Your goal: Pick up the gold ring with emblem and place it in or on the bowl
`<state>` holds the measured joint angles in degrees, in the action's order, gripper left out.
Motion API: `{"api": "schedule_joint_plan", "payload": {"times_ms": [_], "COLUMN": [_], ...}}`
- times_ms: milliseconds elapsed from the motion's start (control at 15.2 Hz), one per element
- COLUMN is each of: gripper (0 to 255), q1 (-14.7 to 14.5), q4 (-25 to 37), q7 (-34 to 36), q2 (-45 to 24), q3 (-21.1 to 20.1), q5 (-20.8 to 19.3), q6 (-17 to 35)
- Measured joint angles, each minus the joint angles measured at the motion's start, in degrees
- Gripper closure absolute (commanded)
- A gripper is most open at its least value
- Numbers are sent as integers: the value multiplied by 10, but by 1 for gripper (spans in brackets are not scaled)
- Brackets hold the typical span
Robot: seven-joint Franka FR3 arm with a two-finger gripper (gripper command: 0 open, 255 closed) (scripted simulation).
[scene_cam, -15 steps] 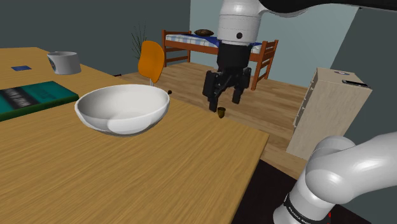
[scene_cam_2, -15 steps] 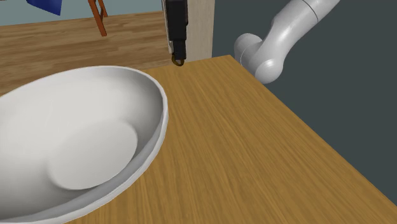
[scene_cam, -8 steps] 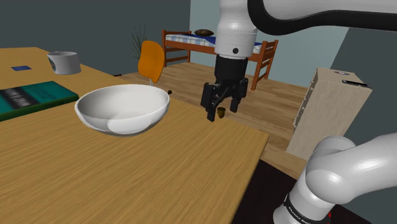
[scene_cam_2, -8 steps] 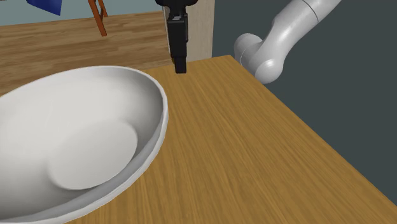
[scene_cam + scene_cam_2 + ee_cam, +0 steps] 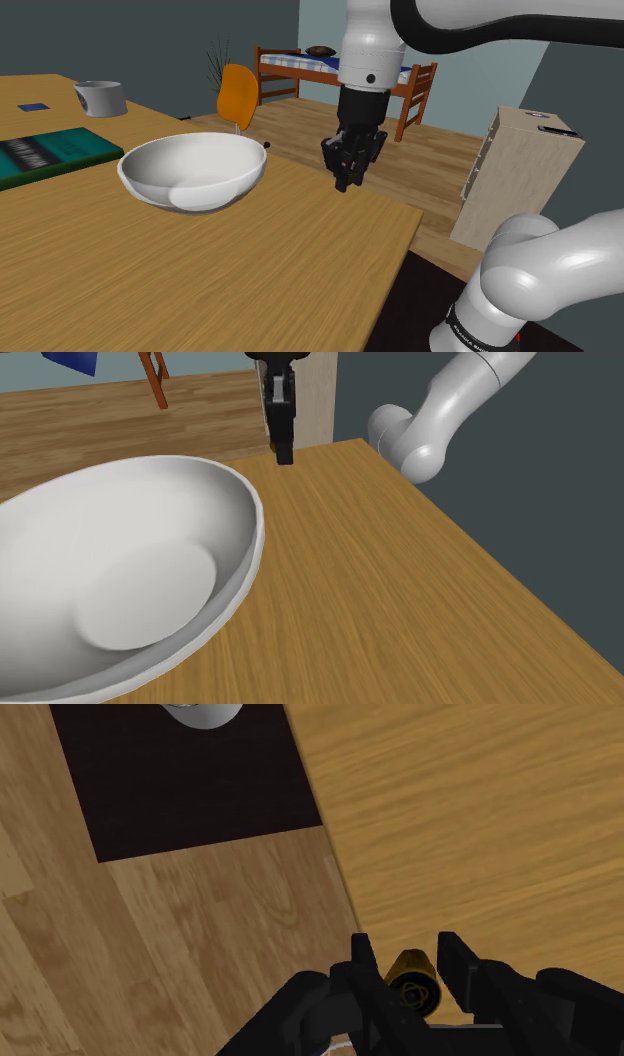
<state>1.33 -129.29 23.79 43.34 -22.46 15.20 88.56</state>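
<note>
the gripper (image 5: 407,958) is closed on the gold ring (image 5: 414,984): in the wrist view its 2 black fingers (image 5: 362,960) press the ring from either side, and the round emblem face shows between them. the ring sits low between the fingertips, right at the wooden table (image 5: 200,270), close to the table's edge where the top gives way to the plank floor (image 5: 170,954). whether it rests on the wood or is just off it cannot be told.

in the shoulder view the gripper (image 5: 344,182) points straight down at the table's far edge, to that view's right of the white bowl (image 5: 192,170) and apart from it. the second exterior view shows the gripper (image 5: 284,453) at the far edge of the table, beyond the bowl (image 5: 120,582), whose rim is near but not touching it.

further along the table, to the shoulder view's left, lie a green book (image 5: 50,152) and a pale mug (image 5: 100,97). beyond the table stand an orange chair (image 5: 238,95), a wooden bed (image 5: 330,68) and a light cabinet (image 5: 515,175). a dark mat (image 5: 180,784) lies on the floor beside the table.
</note>
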Motion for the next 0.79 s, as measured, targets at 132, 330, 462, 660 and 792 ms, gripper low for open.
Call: {"api": "schedule_joint_plan", "payload": {"times_ms": [132,330,462,660,792], "gripper": [255,255,255,255,255], "q1": [1,1,1,1,2], "q4": [1,1,0,10,26], "q7": [0,-1,-1,0,2], "q2": [0,0,0,-4,-8], "q3": [1,1,1,2,3], "q5": [-3,-2,-2,-3,-5], "q6": [0,0,0,-9,-21]}}
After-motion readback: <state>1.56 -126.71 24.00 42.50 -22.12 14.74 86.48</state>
